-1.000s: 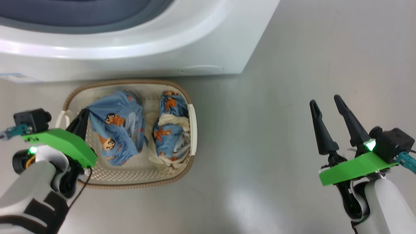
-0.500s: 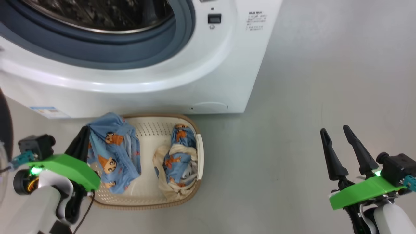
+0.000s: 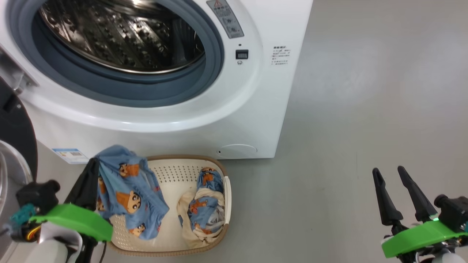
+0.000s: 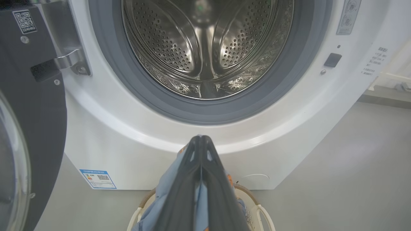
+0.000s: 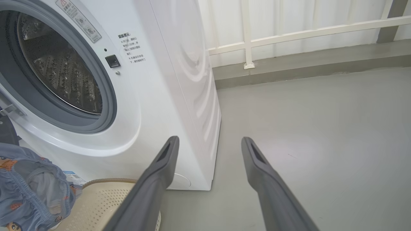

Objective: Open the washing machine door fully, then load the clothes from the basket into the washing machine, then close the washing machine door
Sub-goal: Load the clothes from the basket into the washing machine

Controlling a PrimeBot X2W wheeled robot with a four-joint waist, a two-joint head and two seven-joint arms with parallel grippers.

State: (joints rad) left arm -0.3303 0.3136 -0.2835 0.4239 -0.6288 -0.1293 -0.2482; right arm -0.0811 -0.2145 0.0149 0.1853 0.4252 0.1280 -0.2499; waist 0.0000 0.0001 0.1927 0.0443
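The washing machine (image 3: 256, 109) stands with its door (image 3: 14, 128) swung open at the left, black rim and hinge showing (image 4: 32, 128). Its steel drum (image 3: 120, 36) holds no cloth. Below it sits the cream basket (image 3: 172, 175). My left gripper (image 3: 94, 162) is shut on one bundle of the clothes (image 3: 128, 190), blue with cartoon boys in orange, which hangs over the basket's left end. In the left wrist view the shut fingers (image 4: 200, 139) point at the machine's front just under the drum opening. A second blue and cream bundle (image 3: 204, 212) lies in the basket's right half. My right gripper (image 3: 388, 170) stands open over bare floor.
Grey floor (image 3: 365, 91) stretches to the right of the machine. A white railing and a low ledge (image 5: 289, 35) run behind. A blue label sticker (image 3: 71, 155) marks the machine's lower left front. The open door's glass bowl (image 4: 9, 166) bulges at the far left.
The head camera has tilted up, bringing the drum into view. My left gripper has lifted the blue bundle up out of the basket's left half. The right gripper stays open.
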